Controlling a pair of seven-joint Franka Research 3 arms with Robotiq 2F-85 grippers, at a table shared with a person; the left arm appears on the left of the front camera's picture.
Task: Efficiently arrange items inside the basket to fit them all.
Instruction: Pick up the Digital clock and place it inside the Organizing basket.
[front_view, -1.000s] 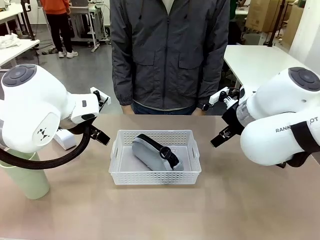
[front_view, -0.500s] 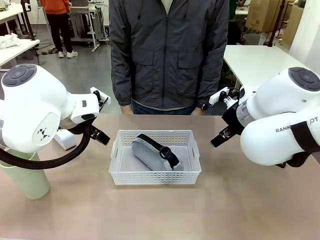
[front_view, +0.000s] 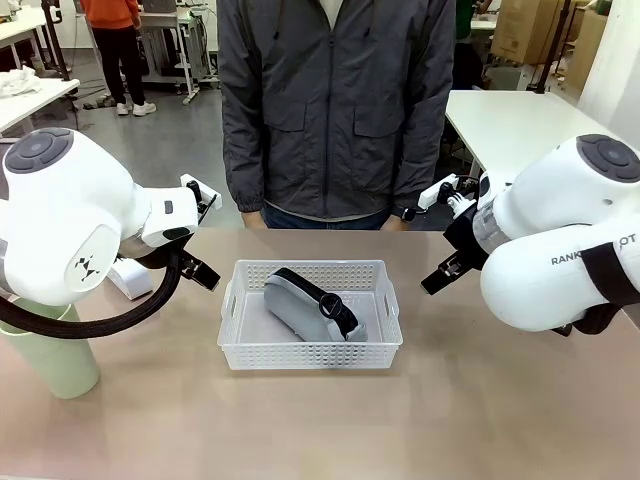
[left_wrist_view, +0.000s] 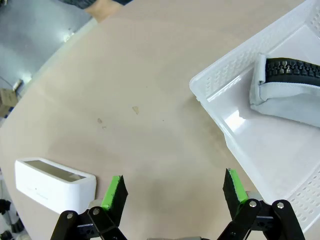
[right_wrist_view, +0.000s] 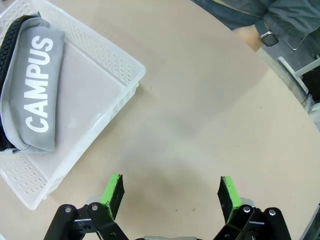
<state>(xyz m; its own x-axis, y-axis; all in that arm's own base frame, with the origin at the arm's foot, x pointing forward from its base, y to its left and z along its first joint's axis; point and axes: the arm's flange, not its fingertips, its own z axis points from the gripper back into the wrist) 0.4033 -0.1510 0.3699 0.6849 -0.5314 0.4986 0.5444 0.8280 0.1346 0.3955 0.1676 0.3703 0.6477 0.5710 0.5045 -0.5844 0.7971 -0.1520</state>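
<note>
The left claw (left_wrist_view: 174, 186) and right claw (right_wrist_view: 170, 187) are spread wide, holding nothing. The box (left_wrist_view: 55, 184) sits just beside the left claw. Best, I think, to lay it flat by the pouch (left_wrist_view: 285, 95) in the basket (left_wrist_view: 220, 82).

The left arm (front_view: 70, 230) and right arm (front_view: 560, 250) are bulbous glossy white shells with round grey caps (front_view: 38, 148), a black cable (front_view: 100, 325) under the left, black lettering (front_view: 580, 258) on the right, the left gripper (left_wrist_view: 175, 187) and right gripper (right_wrist_view: 170, 192) black with green pads (left_wrist_view: 116, 192).

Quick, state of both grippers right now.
Left gripper: open, holding nothing.
Right gripper: open, holding nothing.
</note>
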